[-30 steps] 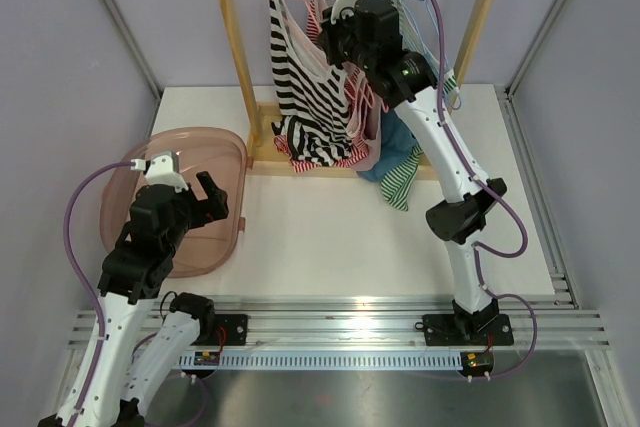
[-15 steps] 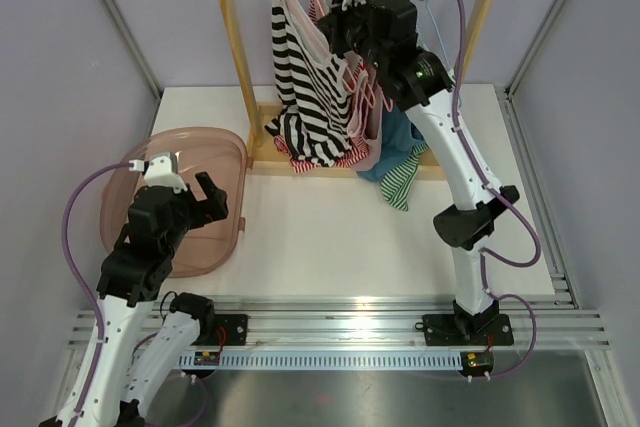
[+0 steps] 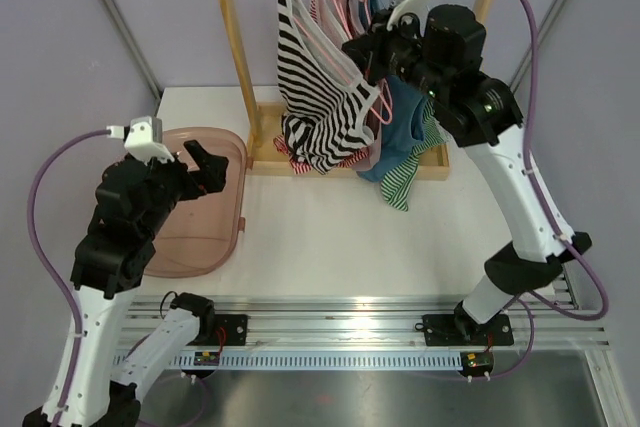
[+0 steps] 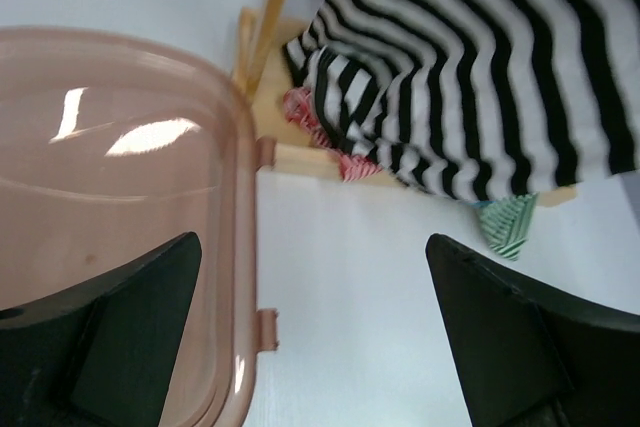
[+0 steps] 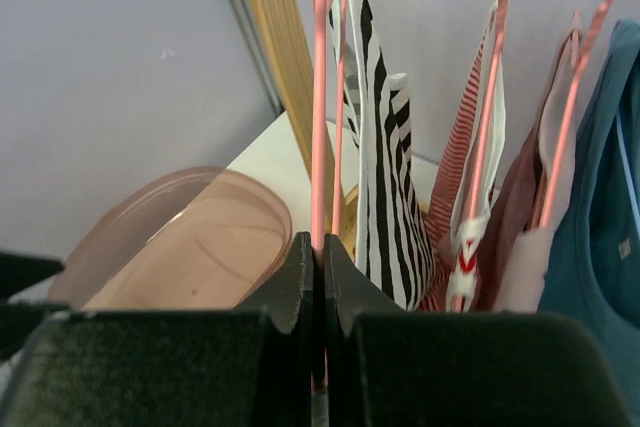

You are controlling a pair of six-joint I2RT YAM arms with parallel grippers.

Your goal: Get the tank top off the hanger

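Lilac walls close in the white bench [image 3: 330, 237], and a wooden rack [image 3: 232, 57] stands at its far edge. The black-and-white striped tank top [image 3: 318, 97] hangs on a pink hanger [image 5: 319, 127] at the left end of the row of clothes. Its hem is bunched low by the rack's base.

Your right hand [image 5: 320, 257] is raised just right of the tank top, with its jaws pinched fully together on the hanger's thin pink wire. Further right on the rail you have a red-striped top [image 5: 470, 147] and a teal garment [image 3: 405, 127]. A green-striped piece [image 3: 400, 185] droops below them.

Your left hand [image 4: 312, 242] is spread wide and holds nothing. It hovers at the right rim of the clear pinkish tub [image 3: 200, 237] on the left of the bench, apart from the clothes.
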